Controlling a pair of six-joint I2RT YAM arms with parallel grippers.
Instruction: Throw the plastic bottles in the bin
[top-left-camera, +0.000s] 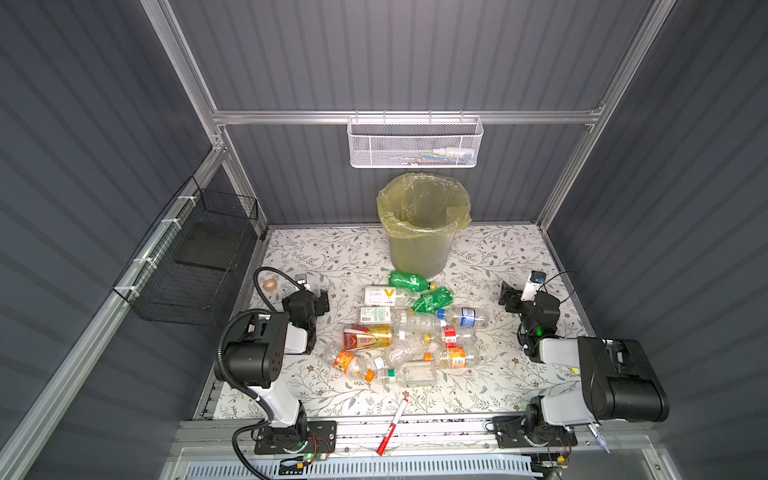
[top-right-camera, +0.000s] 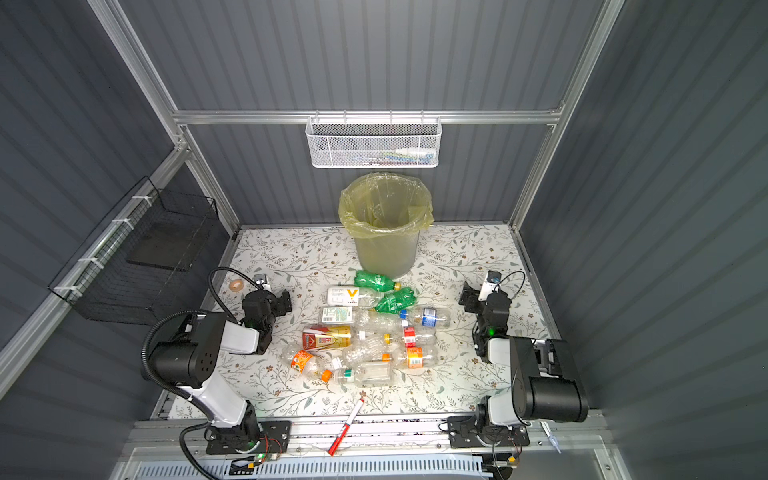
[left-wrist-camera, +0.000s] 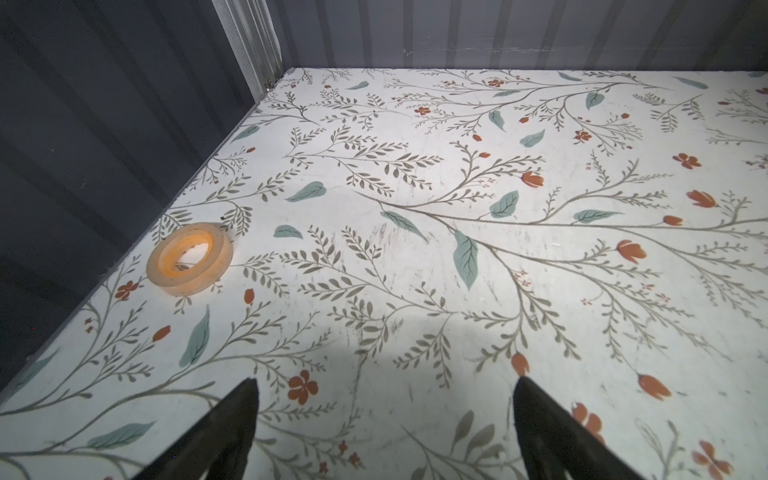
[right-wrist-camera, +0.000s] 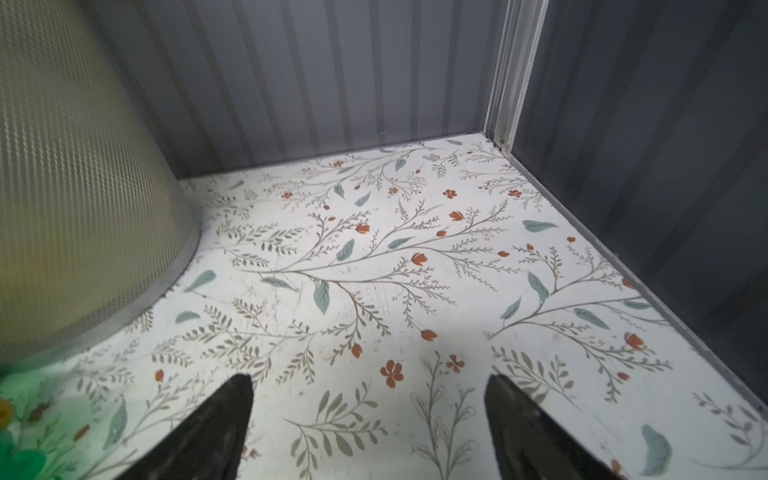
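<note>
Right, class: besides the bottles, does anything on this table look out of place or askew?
Yes. A red-and-white marker pen lies slanted across the front edge, half off the floral mat and onto the metal rail.

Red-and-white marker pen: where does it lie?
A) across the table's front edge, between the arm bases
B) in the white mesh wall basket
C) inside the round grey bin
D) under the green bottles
A: the red-and-white marker pen lies slanted over the front edge of the floral-print table, apart from the pile of plastic bottles.
</note>
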